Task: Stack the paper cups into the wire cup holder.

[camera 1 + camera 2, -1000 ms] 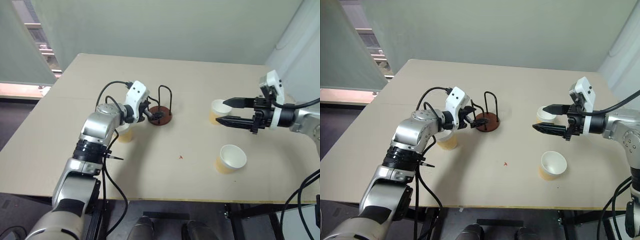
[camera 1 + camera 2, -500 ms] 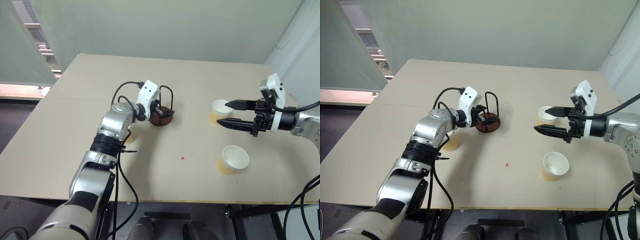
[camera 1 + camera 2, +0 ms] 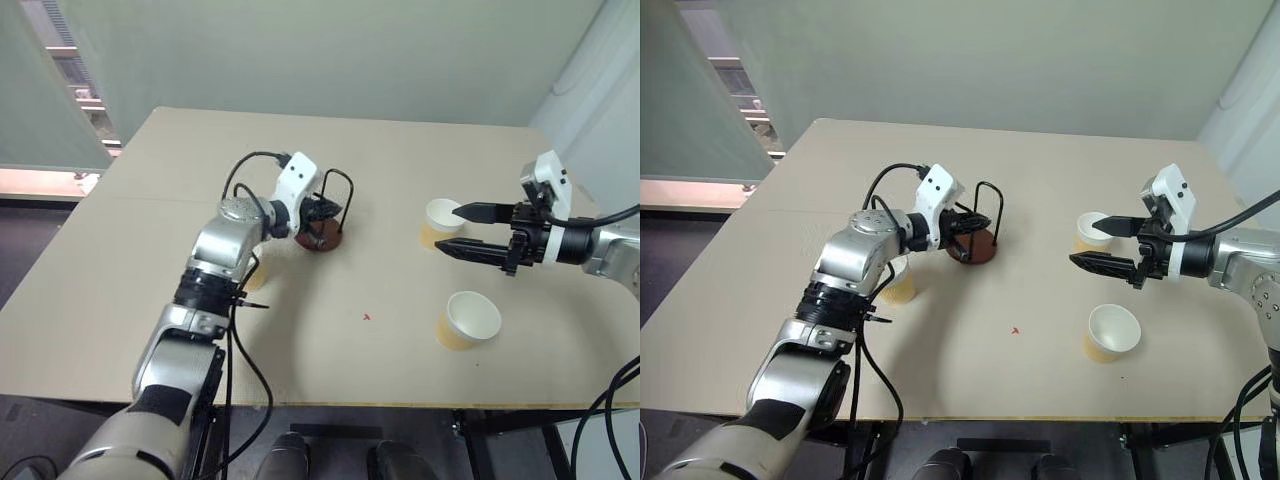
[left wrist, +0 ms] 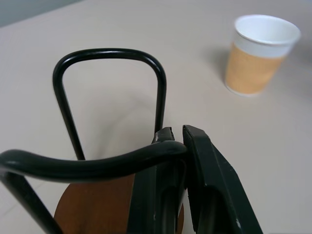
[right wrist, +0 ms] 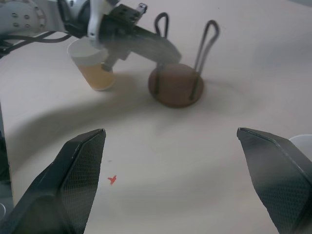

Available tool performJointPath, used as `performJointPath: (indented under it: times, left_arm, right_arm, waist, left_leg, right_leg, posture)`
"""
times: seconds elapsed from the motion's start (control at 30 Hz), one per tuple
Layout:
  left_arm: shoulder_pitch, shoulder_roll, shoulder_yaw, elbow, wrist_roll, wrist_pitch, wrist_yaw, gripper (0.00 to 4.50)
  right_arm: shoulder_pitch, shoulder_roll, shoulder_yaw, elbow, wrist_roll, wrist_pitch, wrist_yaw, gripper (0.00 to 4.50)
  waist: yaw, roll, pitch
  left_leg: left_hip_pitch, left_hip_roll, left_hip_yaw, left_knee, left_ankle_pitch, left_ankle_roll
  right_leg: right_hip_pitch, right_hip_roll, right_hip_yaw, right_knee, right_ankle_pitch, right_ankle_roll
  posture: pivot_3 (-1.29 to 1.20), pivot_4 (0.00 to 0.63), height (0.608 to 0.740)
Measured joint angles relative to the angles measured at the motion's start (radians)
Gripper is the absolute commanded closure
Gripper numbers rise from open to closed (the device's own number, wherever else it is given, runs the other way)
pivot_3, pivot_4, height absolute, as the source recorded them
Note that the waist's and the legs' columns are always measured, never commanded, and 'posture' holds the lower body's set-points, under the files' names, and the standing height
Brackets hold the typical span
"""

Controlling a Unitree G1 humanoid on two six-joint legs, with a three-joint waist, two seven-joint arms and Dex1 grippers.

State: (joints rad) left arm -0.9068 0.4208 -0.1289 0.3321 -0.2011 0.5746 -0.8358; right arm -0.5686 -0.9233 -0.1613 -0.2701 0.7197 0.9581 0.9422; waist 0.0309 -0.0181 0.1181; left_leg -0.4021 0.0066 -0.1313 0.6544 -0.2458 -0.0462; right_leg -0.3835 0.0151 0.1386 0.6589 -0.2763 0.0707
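The wire cup holder [image 3: 322,239], a reddish-brown disc with black wire loops, stands left of the table's middle. My left gripper [image 3: 325,210] is shut on one of its wire loops; the left wrist view shows both fingers [image 4: 204,165] clamped around the wire above the base [image 4: 97,204]. One paper cup [image 3: 900,286] stands partly hidden behind my left forearm. A second cup [image 3: 438,222] stands to the right, and my right gripper [image 3: 446,227] hovers open just beside it. The third cup [image 3: 467,320] sits nearer the front edge.
A small red mark [image 3: 366,316] lies on the tan table [image 3: 420,150]. A black cable hangs off my left arm [image 3: 225,330]. Walls close in behind the table, and its front edge runs just beyond the third cup.
My left gripper has swung right from beside the holder onto it, and its fingers have shut on a wire loop. My right gripper has stayed open in place.
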Motion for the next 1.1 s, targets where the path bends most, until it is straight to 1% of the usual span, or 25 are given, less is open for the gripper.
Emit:
performJointPath:
  times: [0.13,0.2,0.3,0.47,0.63,0.7,0.83,0.93,1.1]
  left_arm:
    - [0.045,0.061,0.004,-0.086,-0.058,0.022,-0.114,4.49]
    - [0.068,0.077,0.008,-0.135,-0.101,0.034,-0.176,4.49]
    - [0.083,0.071,0.006,-0.193,-0.163,0.045,-0.252,4.49]
    - [0.088,0.026,-0.021,-0.233,-0.210,0.061,-0.306,4.49]
    - [0.088,-0.012,-0.101,-0.233,-0.212,0.055,-0.381,4.49]
    - [0.092,-0.022,-0.129,-0.233,-0.206,0.032,-0.406,4.49]
    - [0.123,-0.045,-0.195,-0.224,-0.175,-0.032,-0.435,4.49]
    - [0.144,-0.042,-0.223,-0.216,-0.148,-0.084,-0.451,4.49]
    - [0.165,0.002,-0.239,-0.217,-0.110,-0.170,-0.484,4.49]
  right_arm:
    - [0.017,-0.020,-0.021,-0.018,0.015,0.011,0.000,0.00]
    - [0.041,-0.041,-0.036,-0.033,0.026,0.022,0.000,0.00]
    - [0.081,-0.080,-0.070,-0.057,0.042,0.037,0.001,0.00]
    - [0.131,-0.136,-0.144,-0.090,0.072,0.061,0.002,0.00]
    - [0.163,-0.143,-0.179,-0.130,0.104,0.078,-0.010,0.00]
    - [0.171,-0.143,-0.187,-0.138,0.112,0.085,-0.022,0.00]
    - [0.187,-0.143,-0.209,-0.152,0.124,0.096,-0.037,0.00]
    - [0.189,-0.149,-0.213,-0.162,0.133,0.102,-0.047,0.00]
    - [0.191,-0.149,-0.212,-0.168,0.141,0.104,-0.061,0.00]
  waist:
    - [0.002,0.000,0.000]
    - [0.006,0.000,0.000]
    - [0.012,0.000,0.000]
    - [0.012,0.000,0.000]
    - [0.011,0.000,0.000]
    - [0.011,0.000,0.000]
    - [0.011,0.000,0.000]
    - [0.011,0.000,0.000]
    - [0.009,0.001,0.000]
  left_leg:
    - [0.000,0.000,0.000,0.000,0.000,0.000]
    - [-0.001,-0.001,0.000,0.001,0.000,0.001]
    - [-0.002,-0.002,-0.001,0.004,-0.001,0.002]
    - [-0.003,-0.004,0.000,0.009,-0.003,0.005]
    - [-0.002,-0.004,0.000,0.012,-0.004,0.008]
    - [-0.002,-0.004,0.000,0.012,-0.007,0.012]
    - [-0.003,-0.005,0.000,0.012,-0.007,0.012]
    - [-0.003,-0.005,0.000,0.012,-0.007,0.012]
    - [-0.002,-0.005,0.000,0.012,-0.008,0.014]
  right_leg:
    - [0.000,-0.001,0.000,0.000,0.000,0.000]
    - [0.001,-0.002,0.000,0.000,0.000,0.001]
    - [0.001,-0.003,0.000,0.000,0.000,0.002]
    - [0.003,-0.004,0.000,0.000,0.001,0.005]
    - [0.004,-0.004,0.001,0.000,0.002,0.007]
    - [0.004,-0.004,0.001,0.000,0.002,0.007]
    - [0.004,-0.004,0.001,0.000,0.002,0.008]
    - [0.004,-0.004,0.002,0.000,0.002,0.008]
    - [0.004,-0.004,0.002,0.000,0.002,0.008]
  posture:
    - [0.00,0.150,0.740]
    - [0.00,0.150,0.740]
    - [0.00,0.150,0.740]
    - [0.00,0.150,0.740]
    - [0.00,0.150,0.740]
    - [0.00,0.150,0.740]
    - [0.00,0.150,0.740]
    - [0.00,0.150,0.740]
    - [0.00,0.150,0.740]
